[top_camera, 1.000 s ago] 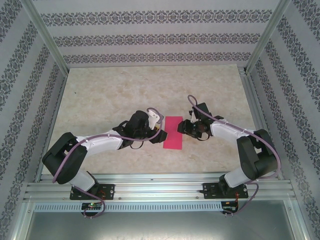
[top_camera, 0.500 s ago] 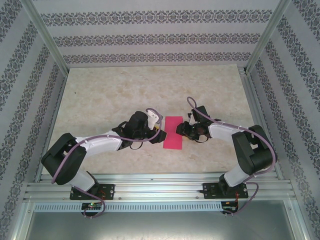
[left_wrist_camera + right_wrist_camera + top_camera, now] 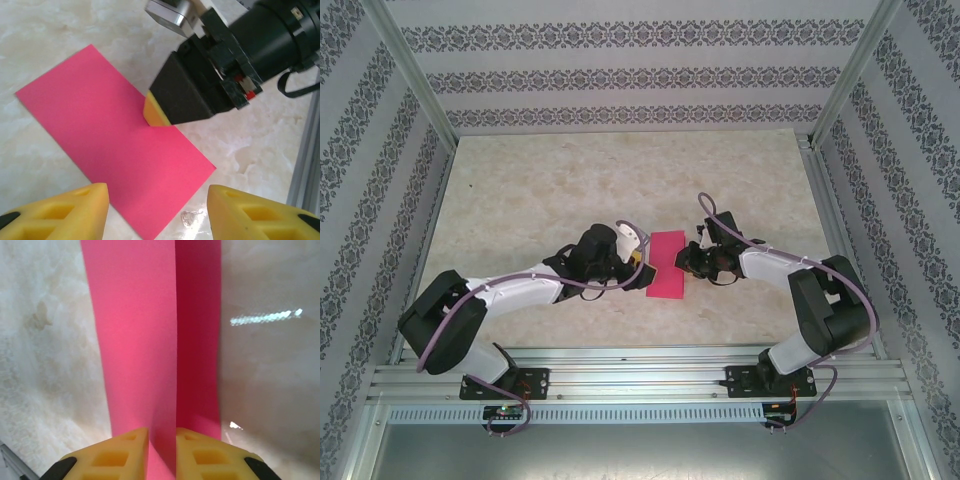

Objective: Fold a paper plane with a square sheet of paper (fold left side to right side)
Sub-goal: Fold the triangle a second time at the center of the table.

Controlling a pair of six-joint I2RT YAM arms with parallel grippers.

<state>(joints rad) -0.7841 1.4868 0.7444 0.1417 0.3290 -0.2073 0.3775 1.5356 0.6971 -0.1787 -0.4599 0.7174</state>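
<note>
My right end effector (image 3: 162,442) has edged left, pinching the right edge of the folded pink paper (image 3: 666,265), unmoved on the worktop (image 3: 520,190); my left end effector (image 3: 157,200) stays spread beside it.

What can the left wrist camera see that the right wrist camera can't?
Left wrist camera's extras: the whole pink paper lying as a long rectangle, the right claw seen from outside with its tip on the paper's edge, the open left claw, and a metal rail.
Right wrist camera's extras: a close-up of the right claw's fingers nipping the paper's edge, a darker pink strip beside the bright one, and a shiny light streak.
Both show: the pink paper, the right claw and the marble table.
</note>
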